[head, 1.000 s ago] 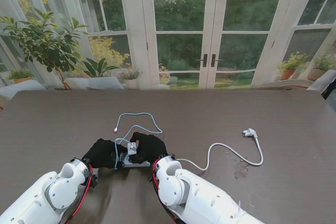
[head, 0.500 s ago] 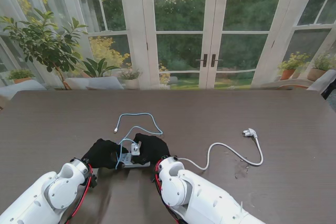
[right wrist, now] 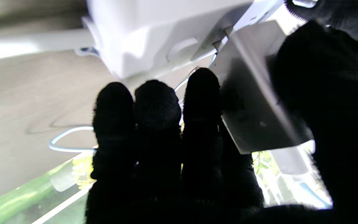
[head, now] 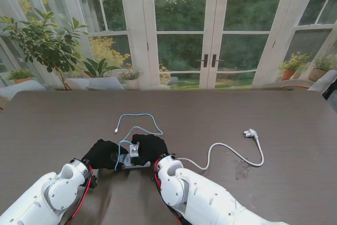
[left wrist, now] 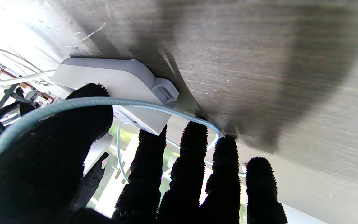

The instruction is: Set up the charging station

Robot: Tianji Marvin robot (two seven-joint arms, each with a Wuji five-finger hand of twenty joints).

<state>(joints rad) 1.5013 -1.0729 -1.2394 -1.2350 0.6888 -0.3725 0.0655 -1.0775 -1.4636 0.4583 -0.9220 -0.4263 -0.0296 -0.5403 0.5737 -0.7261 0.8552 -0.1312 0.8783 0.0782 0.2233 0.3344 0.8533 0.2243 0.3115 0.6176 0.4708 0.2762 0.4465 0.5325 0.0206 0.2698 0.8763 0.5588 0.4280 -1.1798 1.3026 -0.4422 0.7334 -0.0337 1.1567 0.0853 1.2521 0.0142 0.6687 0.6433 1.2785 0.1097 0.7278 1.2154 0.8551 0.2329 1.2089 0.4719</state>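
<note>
Dark counter (head: 274,125) is slick: the left hand (head: 103,154) presses the power strip (left wrist: 117,84) with fingers spread. Right hand (head: 149,147) fingers are clamped on the white adapter (right wrist: 253,102); an angled push may skid the strip or snag the blue cable (head: 138,122).

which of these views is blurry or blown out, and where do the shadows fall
Stand view: sharp, evenly daylit, soft shadows near the arms on the table. Left wrist view: overexposed at one corner, fingers crisp, broad dark shadow bands across the tabletop. Right wrist view: soft and out of focus, white power strip glaring, the right hand a near-black silhouette.
</note>
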